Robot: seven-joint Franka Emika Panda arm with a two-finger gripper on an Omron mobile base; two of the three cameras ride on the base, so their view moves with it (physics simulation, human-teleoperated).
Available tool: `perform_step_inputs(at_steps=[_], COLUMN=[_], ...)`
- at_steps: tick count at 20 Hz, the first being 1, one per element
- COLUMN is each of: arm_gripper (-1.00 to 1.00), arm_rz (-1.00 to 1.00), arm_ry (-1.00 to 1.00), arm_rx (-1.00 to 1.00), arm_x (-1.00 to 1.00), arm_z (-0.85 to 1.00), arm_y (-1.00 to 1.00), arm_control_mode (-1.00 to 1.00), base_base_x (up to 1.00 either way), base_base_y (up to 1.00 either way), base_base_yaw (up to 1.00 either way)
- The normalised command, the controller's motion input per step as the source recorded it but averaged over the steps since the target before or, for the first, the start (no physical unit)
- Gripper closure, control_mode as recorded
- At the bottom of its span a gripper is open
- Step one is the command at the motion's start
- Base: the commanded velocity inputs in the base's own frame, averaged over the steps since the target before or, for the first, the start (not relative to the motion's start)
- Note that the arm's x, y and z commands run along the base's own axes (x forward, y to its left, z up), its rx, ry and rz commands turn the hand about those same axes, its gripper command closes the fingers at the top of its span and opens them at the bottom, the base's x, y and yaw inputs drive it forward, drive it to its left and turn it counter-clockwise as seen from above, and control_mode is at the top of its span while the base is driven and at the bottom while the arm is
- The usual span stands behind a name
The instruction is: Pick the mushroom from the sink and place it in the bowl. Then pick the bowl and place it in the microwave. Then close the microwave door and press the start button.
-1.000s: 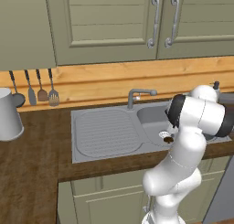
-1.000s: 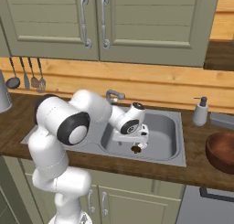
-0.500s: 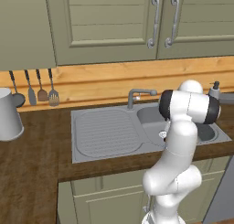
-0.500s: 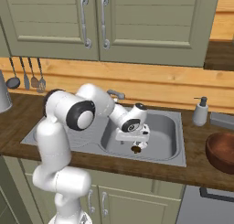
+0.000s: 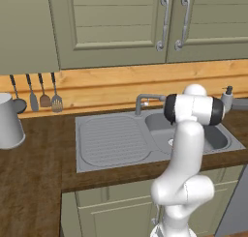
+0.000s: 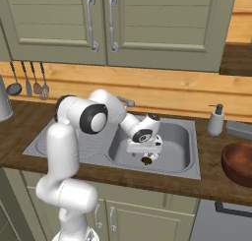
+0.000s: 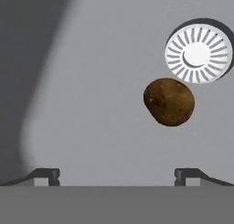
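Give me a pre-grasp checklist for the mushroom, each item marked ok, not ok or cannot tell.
1. Gripper open: ok, the fingertips stand wide apart.
2. Gripper free of any load: ok, nothing sits between the fingertips.
3. Mushroom in sight: ok, it lies on the sink floor beside the drain.
4. Mushroom centred between the fingertips: not ok, in the hand view it sits toward the right fingertip.
5. Gripper over the basin: ok, in the right base view it hangs low inside the basin.
6. Bowl ready to receive: cannot tell, it is cut off by the picture's edge.
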Motion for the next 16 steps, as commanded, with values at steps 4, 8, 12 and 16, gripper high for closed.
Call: perform_step_inputs(at_steps=[4, 8, 12, 16], arm_gripper=[-1.0, -1.0, -1.0, -1.0], arm_rz=[0.05, 0.05, 0.05, 0.04], arm_ry=[0.0, 0.0, 0.0, 0.0], arm_rx=[0.0, 0.0, 0.0, 0.0], arm_x=[0.21, 0.16, 0.26, 0.28], arm_z=[-0.25, -0.22, -0.28, -0.25], arm_y=[-0.13, -0.09, 0.0, 0.0], arm_control_mode=[-1.0, -1.0, -1.0, -1.0], base_base_x=[0.0, 0.0, 0.0, 0.0], base_base_y=[0.0, 0.0, 0.0, 0.0], base_base_yaw=[0.0, 0.0, 0.0, 0.0])
